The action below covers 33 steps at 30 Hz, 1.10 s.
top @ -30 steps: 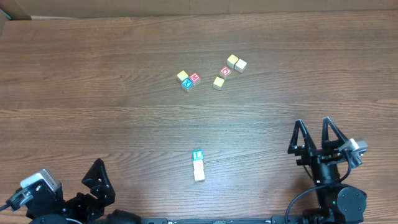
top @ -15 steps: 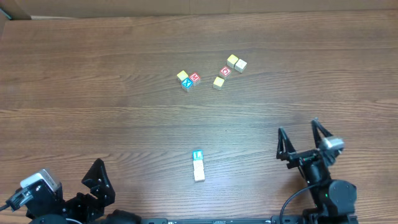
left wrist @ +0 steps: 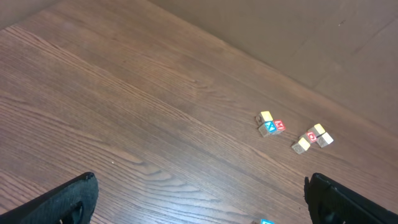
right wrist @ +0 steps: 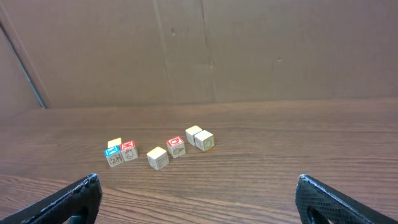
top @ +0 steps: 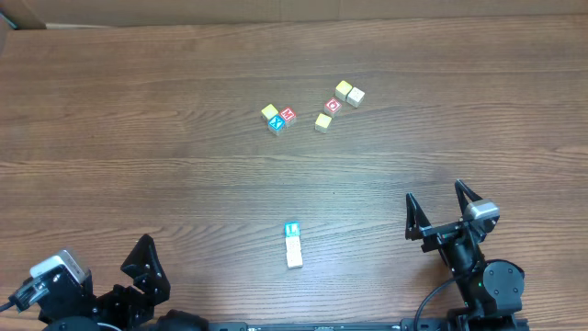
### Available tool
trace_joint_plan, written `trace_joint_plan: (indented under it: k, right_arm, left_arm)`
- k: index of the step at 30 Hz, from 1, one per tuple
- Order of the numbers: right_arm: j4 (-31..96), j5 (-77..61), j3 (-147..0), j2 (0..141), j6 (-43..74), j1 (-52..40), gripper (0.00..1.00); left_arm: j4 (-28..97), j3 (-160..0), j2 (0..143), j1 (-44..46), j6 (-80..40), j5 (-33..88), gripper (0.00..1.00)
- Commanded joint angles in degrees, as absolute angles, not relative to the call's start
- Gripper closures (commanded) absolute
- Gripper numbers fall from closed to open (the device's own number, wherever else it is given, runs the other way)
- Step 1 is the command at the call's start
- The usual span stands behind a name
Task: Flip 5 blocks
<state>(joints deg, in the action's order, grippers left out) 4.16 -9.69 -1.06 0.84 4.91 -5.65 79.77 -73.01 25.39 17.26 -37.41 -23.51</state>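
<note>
We see the right gripper (top: 435,193) now further left, both it and the left gripper (left wrist: 199,179) released, wide table (top: 138,119) before the blocks (top: 323,121).

Robot lab setup: wood-grain table (top: 138,110), cardboard backdrop (right wrist: 249,50), left arm (top: 101,302), right arm (top: 478,271) mounted at edge.

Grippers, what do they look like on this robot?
Both are matte black. The right gripper has two tapering, truss-like fingers, a silver camera housing at the wrist and a thin black cable looping beside its round base. The left gripper has pebbled fingers and a white housing.
</note>
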Motion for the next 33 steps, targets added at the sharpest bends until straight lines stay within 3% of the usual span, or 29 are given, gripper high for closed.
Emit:
trace_joint_plan:
  k: [1,33]
  right_arm:
    - [3.95,-9.96,-0.43,0.27,4.45,-5.43,0.00]
    - [3.95,-9.96,-0.45,0.27,4.45,-5.43,0.00]
  left_arm:
    - [79.72,-73.06,25.23,17.37,-37.74,-23.27,0.00]
    - [80.60,-72.99,25.23,17.37,-36.03,-24.53,0.00]
